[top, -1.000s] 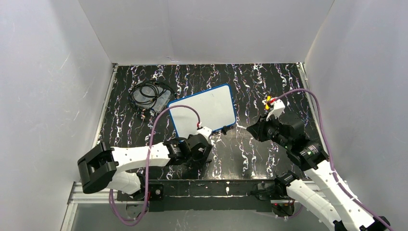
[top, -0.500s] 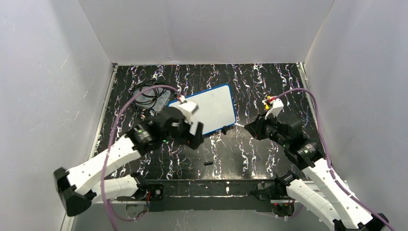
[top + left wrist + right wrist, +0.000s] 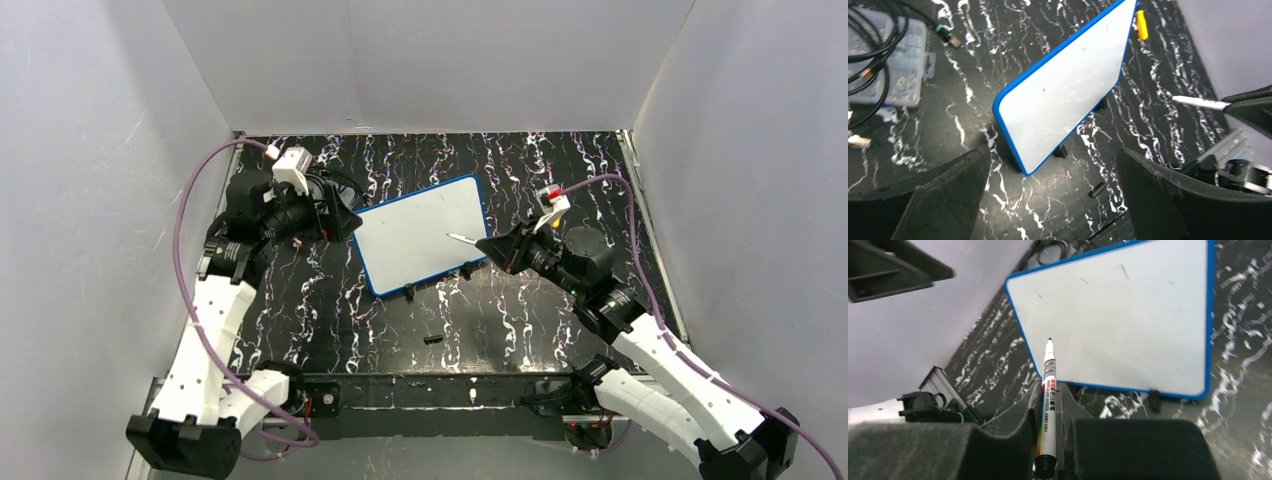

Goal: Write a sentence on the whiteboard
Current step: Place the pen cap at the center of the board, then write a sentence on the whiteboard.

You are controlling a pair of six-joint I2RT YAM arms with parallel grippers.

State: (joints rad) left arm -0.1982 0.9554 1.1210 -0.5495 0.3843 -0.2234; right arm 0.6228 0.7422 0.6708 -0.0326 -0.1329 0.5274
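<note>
Centre-right of the overhead frame, the right gripper (image 3: 492, 247) pinches a slim white marker pen (image 3: 458, 237), its tip over the flat, blue-rimmed white whiteboard (image 3: 415, 240) mid-frame. Upper left, the left gripper (image 3: 343, 222) stands spread near the board's left corner.

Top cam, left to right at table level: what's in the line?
left gripper, open → whiteboard, blank → right gripper, shut on a marker whose tip pokes over the board's right part. Cables behind the left gripper left out: overlapped.
</note>
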